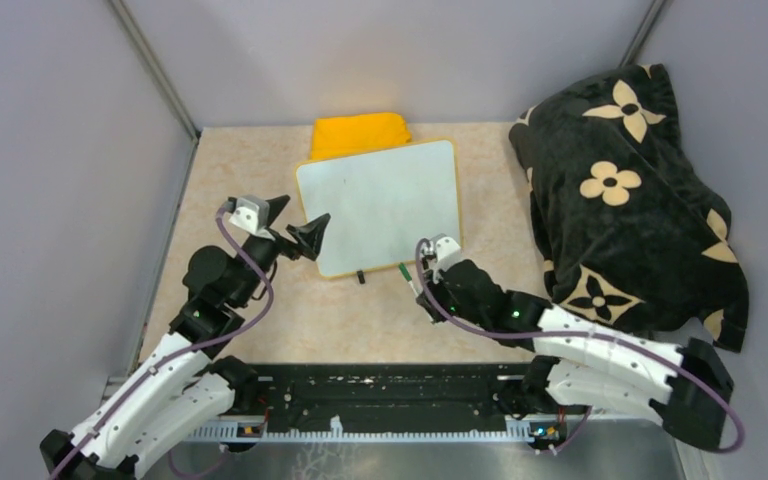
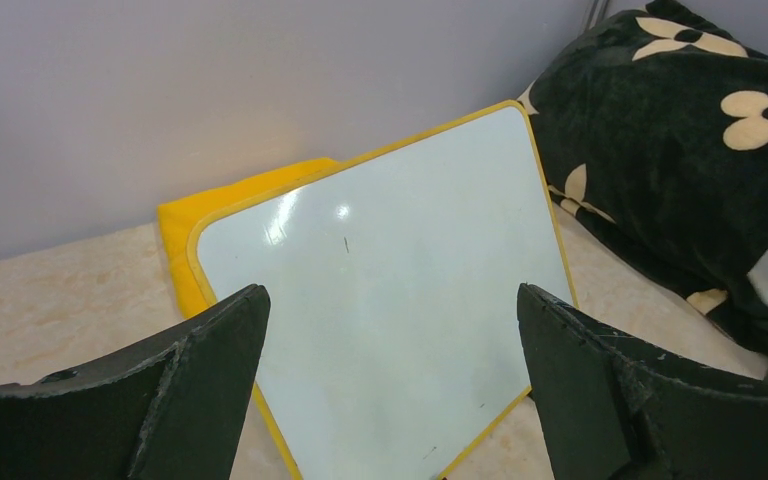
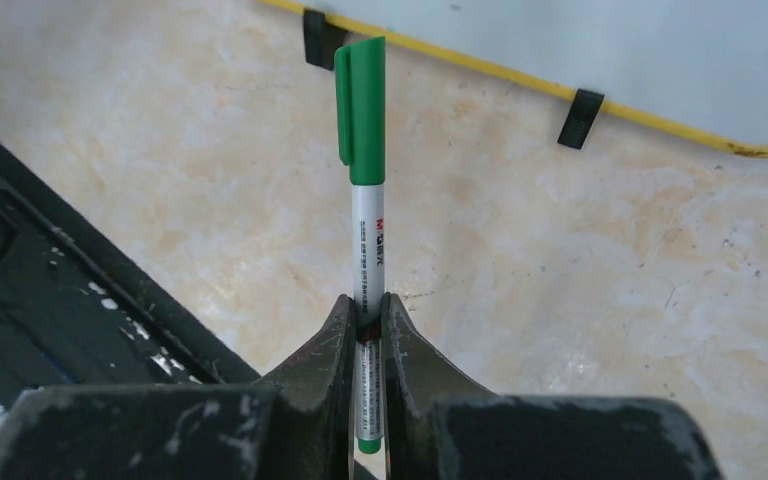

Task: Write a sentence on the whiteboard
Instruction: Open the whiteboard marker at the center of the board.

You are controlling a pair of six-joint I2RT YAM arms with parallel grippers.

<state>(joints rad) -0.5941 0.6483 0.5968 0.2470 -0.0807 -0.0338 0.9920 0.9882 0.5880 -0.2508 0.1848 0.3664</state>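
Right claw [image 3: 368, 320] is clamped on a white-barrelled marker pen with green cap [image 3: 365, 150], cap on. Its long axis points far, at the near edge of the blank white yellow-rimmed whiteboard [image 1: 380, 205] on the tabletop. Left claw [image 1: 297, 222] is spread fully, holding nothing, at the board's left edge; likely the uncapping hand.

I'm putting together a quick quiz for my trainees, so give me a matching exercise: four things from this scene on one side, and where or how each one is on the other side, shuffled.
Column one:
1. whiteboard
2. green marker
3. yellow cloth
4. left gripper

Column two:
A. clamped in the right gripper, cap on
B. open wide, at the board's left edge
C. lying flat, no words written on it
D. at the board's far edge

Pairs: 1-C, 2-A, 3-D, 4-B
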